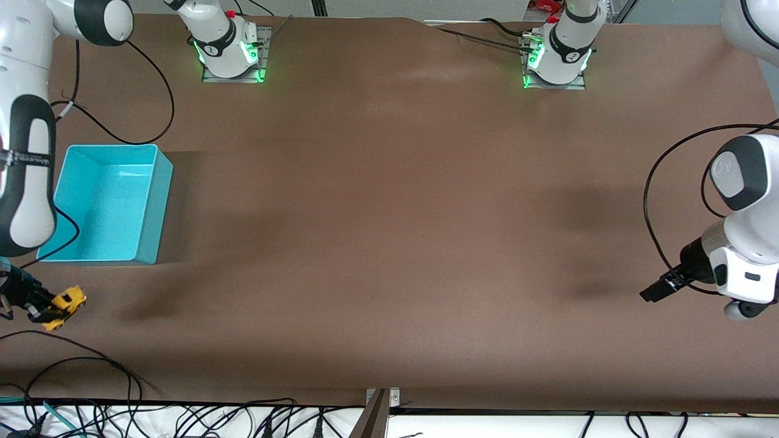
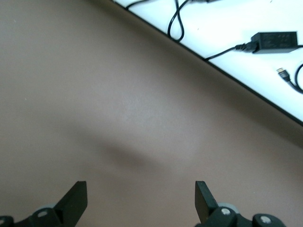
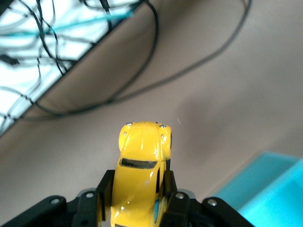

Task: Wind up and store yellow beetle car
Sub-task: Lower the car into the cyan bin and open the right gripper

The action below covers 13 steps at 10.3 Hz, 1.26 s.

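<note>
At the right arm's end of the table, the right gripper [image 1: 45, 310] hangs in the air w/ the yellow beetle car [image 1: 66, 302] pinched between its fingers [image 3: 105, 191]. Fingers are narrow, clamped on the car's flanks; the rounded hood and dark windscreen stick out past the tips. Car is off the table, over bare brown mat just beside the turquoise bin [image 1: 156, 207], on the bin's side nearer the front camera. Right wrist view confirms: car [image 3: 142, 165] sits centred in the grip, a corner of the bin [image 3: 270, 189] shows close by.

The bin is an open rectangular tub, nothing visible inside. The right arm's white-and-black links overhang the bin's edge toward the table end, covering part of its rim in the front view. A black cable [image 1: 122, 97] loops on the mat near the bin, on the side toward the robot bases. More black cables [image 1: 79, 359] trail across the mat nearer the front camera than the bin, under and around the held car; a tangle of them lies along the white strip [image 1: 548, 426] at the table's edge.

The left gripper [image 1: 654, 292] is well apart from the bin, at the left arm's end of the table, waiting over bare mat. Its fingers [image 2: 75, 201] stand wide apart, nothing between them. A black power adapter [image 2: 277, 41] w/ cord lies off the mat near it.
</note>
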### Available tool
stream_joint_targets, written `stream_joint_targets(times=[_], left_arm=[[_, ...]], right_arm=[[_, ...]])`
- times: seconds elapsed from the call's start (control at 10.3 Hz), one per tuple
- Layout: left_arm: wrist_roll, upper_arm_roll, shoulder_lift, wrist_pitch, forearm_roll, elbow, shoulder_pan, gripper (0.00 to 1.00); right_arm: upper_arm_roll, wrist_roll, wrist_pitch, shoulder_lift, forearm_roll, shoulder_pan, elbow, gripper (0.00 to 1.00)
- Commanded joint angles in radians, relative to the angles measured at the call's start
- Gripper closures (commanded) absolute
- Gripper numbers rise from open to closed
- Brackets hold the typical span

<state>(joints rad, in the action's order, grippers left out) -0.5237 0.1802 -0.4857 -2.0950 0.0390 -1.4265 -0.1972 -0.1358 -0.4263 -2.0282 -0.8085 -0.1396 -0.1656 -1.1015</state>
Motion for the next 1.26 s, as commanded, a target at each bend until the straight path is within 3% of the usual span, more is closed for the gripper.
stream_joint_targets(times=[0.0, 0.1, 0.29, 0.48, 0.68, 0.87, 1.16], left_arm=[[0.04, -0.008, 0.019, 0.026, 0.051, 0.011, -0.008, 0.0], [0.065, -0.008, 0.019, 0.027, 0.132, 0.008, -0.027, 0.0], [0.106, 0.001, 0.03, 0.065, 0.15, 0.011, -0.036, 0.0], [0.167, 0.005, 0.076, 0.139, 0.144, 0.011, -0.031, 0.0], [0.215, 0.027, 0.111, 0.234, 0.139, 0.011, -0.025, 0.0], [0.238, 0.039, 0.137, 0.297, 0.139, 0.008, -0.027, 0.0], [0.241, 0.039, 0.138, 0.299, 0.139, 0.011, -0.034, 0.0]], right_arm=[[0.005, 0.014, 0.144, 0.128, 0.029, 0.003, -0.148, 0.66], [0.005, 0.038, 0.14, 0.191, 0.066, 0.003, -0.252, 0.66], [0.008, 0.078, 0.111, 0.337, 0.103, 0.006, -0.462, 0.66], [0.005, 0.135, -0.004, 0.498, 0.129, 0.005, -0.724, 0.66], [-0.03, 0.237, -0.099, 0.586, 0.13, 0.001, -0.918, 0.66], [-0.066, 0.363, -0.263, 0.595, 0.129, 0.001, -1.071, 0.65], [-0.082, 0.466, -0.41, 0.528, 0.129, -0.003, -1.123, 0.64]])
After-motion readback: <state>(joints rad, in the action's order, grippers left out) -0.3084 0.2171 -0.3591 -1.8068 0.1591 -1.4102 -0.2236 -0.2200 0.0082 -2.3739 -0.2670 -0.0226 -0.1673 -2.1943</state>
